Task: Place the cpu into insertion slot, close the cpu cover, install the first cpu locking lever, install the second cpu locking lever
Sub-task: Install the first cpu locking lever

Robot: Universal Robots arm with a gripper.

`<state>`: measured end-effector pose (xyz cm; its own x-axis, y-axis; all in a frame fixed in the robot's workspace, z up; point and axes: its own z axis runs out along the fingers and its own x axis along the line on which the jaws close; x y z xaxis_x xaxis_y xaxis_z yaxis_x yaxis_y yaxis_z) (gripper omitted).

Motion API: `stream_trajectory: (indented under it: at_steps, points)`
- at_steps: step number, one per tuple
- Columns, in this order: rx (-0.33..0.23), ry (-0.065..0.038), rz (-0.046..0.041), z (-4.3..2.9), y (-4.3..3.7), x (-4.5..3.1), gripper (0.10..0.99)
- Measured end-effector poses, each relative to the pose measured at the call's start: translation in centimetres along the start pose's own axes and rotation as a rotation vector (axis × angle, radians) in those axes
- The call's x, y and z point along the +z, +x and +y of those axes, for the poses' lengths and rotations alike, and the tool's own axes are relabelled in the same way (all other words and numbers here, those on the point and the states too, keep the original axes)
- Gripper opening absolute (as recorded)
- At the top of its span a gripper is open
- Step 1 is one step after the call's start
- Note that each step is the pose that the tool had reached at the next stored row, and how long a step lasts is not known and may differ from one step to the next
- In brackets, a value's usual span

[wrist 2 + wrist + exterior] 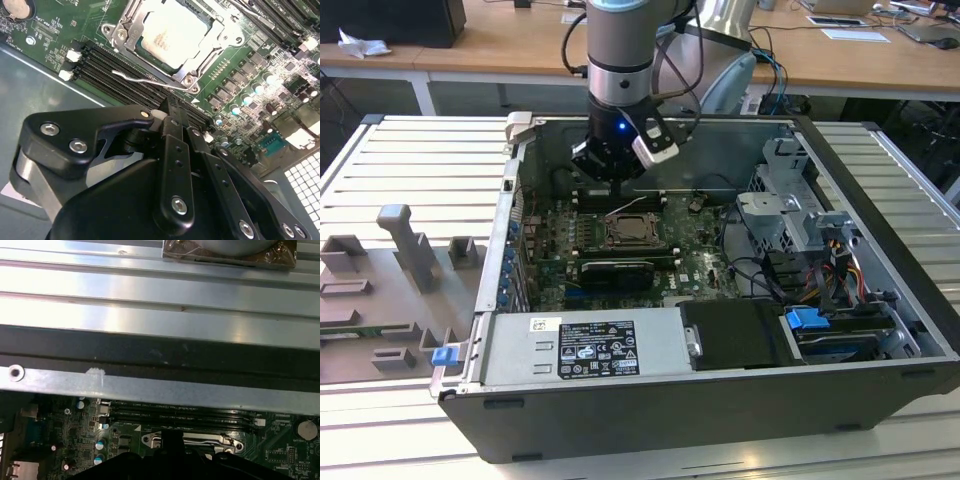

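my black gripper jaws pinched together, empty. silvery-grey square cpu sits in black-framed insertion slot, thin silvery metal cpu cover down over it. thin loose wire lever lies between my tips and socket, crosswise to fingers.

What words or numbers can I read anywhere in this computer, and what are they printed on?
Nothing is clear enough to quote.
Black label on the silvery box: white print, too small.
White sticker beside it: too small.
cpu top: faint marks, washed out.
Green board: tiny white lettering, blurred.
Memory slots: white lettering, blurred.
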<state>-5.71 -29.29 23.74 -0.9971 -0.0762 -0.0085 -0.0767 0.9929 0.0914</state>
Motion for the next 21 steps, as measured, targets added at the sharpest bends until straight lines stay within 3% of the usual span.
stream_trajectory:
  at_steps: [6, 11, 21]
  points:
    - [0.0, 0.0, -0.0001, -0.16, -1.39, 0.54, 0.106]
    - [-0.013, 0.0, 0.0013, -0.15, -1.67, 1.14, 0.106]
    - [-0.012, -0.001, 0.001, 0.0, -3.05, 1.8, 0.106]
